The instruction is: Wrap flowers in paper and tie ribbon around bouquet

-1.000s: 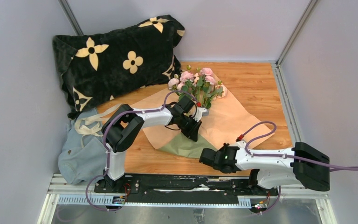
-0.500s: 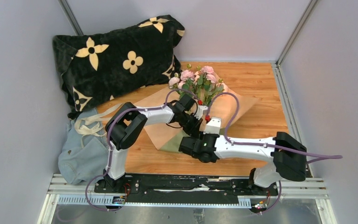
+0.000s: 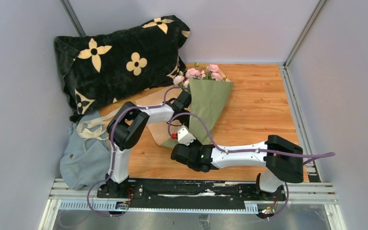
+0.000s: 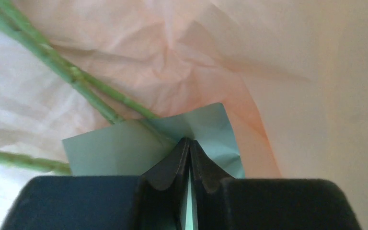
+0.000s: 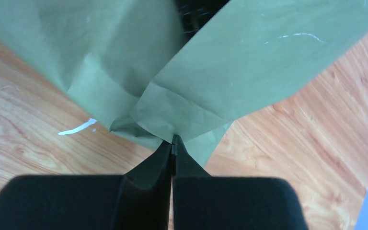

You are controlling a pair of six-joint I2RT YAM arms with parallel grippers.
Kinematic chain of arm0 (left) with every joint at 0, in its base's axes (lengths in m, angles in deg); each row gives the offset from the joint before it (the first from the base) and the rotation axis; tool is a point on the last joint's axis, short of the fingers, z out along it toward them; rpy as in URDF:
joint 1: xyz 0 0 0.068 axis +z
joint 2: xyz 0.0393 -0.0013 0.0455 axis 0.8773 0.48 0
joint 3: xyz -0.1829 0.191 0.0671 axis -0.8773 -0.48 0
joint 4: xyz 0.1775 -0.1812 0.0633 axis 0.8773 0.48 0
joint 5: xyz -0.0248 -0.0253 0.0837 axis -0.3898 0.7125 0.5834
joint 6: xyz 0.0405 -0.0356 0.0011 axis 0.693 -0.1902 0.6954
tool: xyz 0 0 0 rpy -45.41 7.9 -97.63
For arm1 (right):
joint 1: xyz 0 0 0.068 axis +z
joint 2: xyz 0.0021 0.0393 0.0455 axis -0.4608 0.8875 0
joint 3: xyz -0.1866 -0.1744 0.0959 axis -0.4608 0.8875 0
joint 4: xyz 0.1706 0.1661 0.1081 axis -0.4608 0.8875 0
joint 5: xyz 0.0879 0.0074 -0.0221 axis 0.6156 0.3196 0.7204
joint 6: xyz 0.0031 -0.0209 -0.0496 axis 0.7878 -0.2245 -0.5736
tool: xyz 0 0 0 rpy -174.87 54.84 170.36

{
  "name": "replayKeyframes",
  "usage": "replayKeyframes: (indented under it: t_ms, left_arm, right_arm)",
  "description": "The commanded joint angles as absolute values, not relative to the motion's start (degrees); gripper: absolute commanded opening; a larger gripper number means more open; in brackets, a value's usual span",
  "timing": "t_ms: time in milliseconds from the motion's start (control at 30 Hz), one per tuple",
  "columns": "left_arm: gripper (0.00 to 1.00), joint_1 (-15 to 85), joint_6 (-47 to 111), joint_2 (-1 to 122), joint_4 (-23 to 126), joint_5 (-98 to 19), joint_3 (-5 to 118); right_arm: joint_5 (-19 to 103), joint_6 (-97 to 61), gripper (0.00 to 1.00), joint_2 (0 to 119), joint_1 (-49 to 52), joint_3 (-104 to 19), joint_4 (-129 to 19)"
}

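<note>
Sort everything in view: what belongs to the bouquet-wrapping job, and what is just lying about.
Job: flowers, olive-green paper, tan paper.
Lying about: black pillow, blue-grey cloth.

Your left gripper (image 4: 189,143) sits at the bottom centre of the view, its two dark fingers pressed together with a thin sliver of the green paper sheet (image 4: 124,148) pinched between them. That sheet spreads out just above and to the left of the gripper, with one creased corner poking up to its upper right. Behind the gripper, you have the crumpled tan-peach paper sheet (image 4: 172,62) filling the rest of the view. Two thin flower stems (image 4: 72,74) slant down from the upper left toward the gripper and slip under the green sheet's top edge. Another stem (image 4: 24,160) lies nearly level, far left of the gripper.
</note>
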State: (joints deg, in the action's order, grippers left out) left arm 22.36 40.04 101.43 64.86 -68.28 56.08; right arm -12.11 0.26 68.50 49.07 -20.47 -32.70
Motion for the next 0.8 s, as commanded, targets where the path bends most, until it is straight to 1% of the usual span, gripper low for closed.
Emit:
replayKeyframes:
  t_ms: [0,67,267,333,400,467,533,633,767]
  left_arm:
    - [0.16,26.3,40.3,101.3,64.1,-69.3,57.0]
    - [0.22,29.0,39.3,99.8,66.0,-70.9,58.4]
    - [0.44,39.4,39.1,93.9,74.9,-75.2,61.1]
    - [0.51,42.7,39.5,91.3,76.8,-76.1,60.3]
    - [0.62,45.1,40.4,89.6,78.1,-77.4,59.0]
    - [0.68,46.0,42.0,87.2,79.1,-78.9,57.2]
    - [0.76,46.0,40.9,85.6,76.3,-82.3,53.9]
    - [0.83,46.0,38.2,85.2,74.3,-87.0,51.9]
    - [0.88,45.9,39.4,86.8,75.7,-86.2,52.1]
  right_arm:
    - [-7.0,-12.5,0.0,72.6,49.8,-19.7,-39.9]
    - [-5.4,-13.0,0.0,74.1,49.8,-19.4,-40.3]
    - [-3.7,-13.7,0.0,77.4,49.8,-19.6,-41.9]
    - [-3.3,-14.1,0.0,77.9,49.7,-19.8,-42.3]
    - [-3.4,-14.6,0.0,78.3,49.7,-19.9,-42.5]
    - [-3.8,-15.1,0.0,78.2,49.7,-20.0,-42.6]
    - [-3.8,-15.5,0.0,78.1,49.7,-19.9,-43.1]
    - [-3.4,-16.3,0.0,78.2,49.7,-20.1,-43.5]
    - [-3.4,-16.8,0.0,78.0,49.7,-20.1,-43.4]
